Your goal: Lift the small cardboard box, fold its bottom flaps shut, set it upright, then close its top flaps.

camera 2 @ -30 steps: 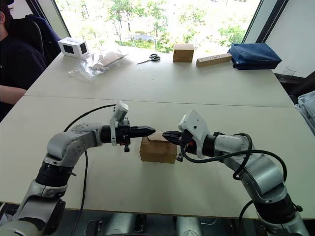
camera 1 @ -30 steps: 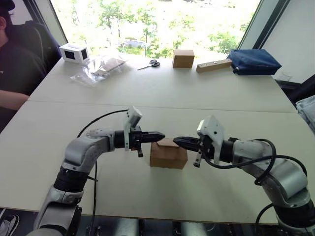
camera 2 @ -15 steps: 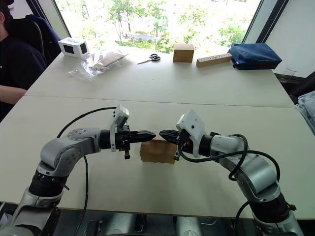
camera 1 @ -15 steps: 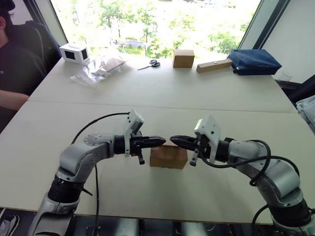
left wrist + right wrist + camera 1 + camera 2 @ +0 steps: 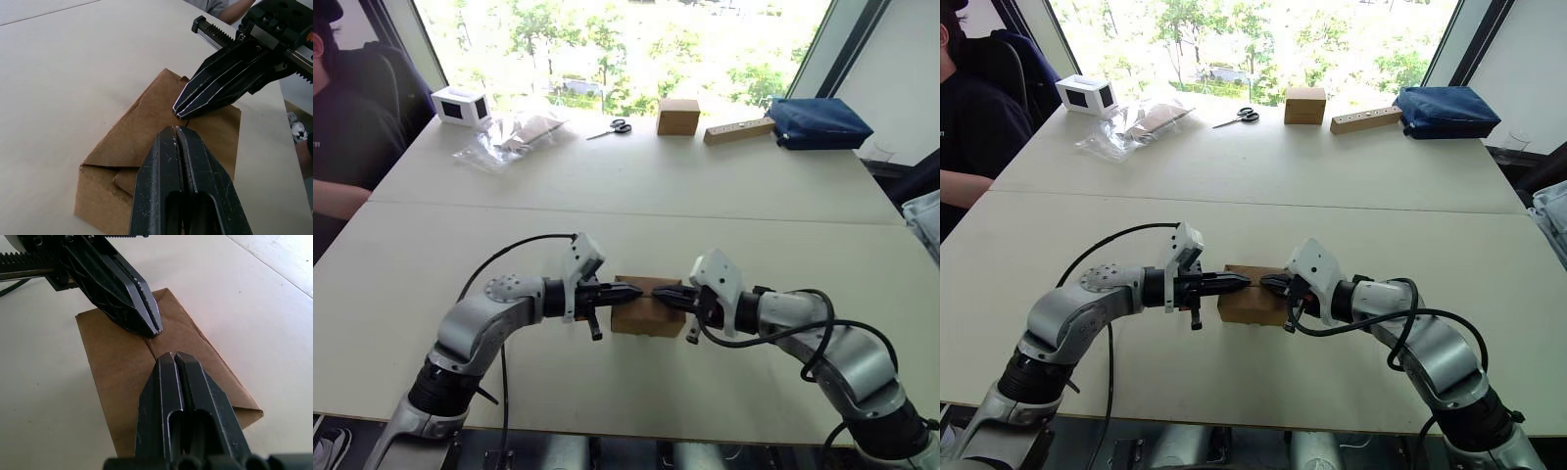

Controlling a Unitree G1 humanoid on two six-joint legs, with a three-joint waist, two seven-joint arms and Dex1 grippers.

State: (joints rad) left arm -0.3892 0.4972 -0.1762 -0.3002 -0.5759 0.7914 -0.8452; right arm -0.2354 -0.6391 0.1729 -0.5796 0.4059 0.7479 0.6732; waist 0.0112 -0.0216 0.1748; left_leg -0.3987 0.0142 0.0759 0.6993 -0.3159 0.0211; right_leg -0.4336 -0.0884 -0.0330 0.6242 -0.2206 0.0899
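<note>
The small cardboard box (image 5: 648,311) looks light, stiff and easily dented; better hold its side walls. The left gripper (image 5: 175,131) and right gripper (image 5: 168,357) are both pressed together, tips nearly meeting above its top seam.

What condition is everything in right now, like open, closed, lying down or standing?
small cardboard box: lying on the table, upper flaps folded flat.
left gripper: shut, tips over the box's seam.
right gripper: shut, tips over the same seam, facing the left one.
scissors: lying flat at the far end of the table.
cube-shaped brown box: closed, upright.
blue bag: lying flat.
</note>
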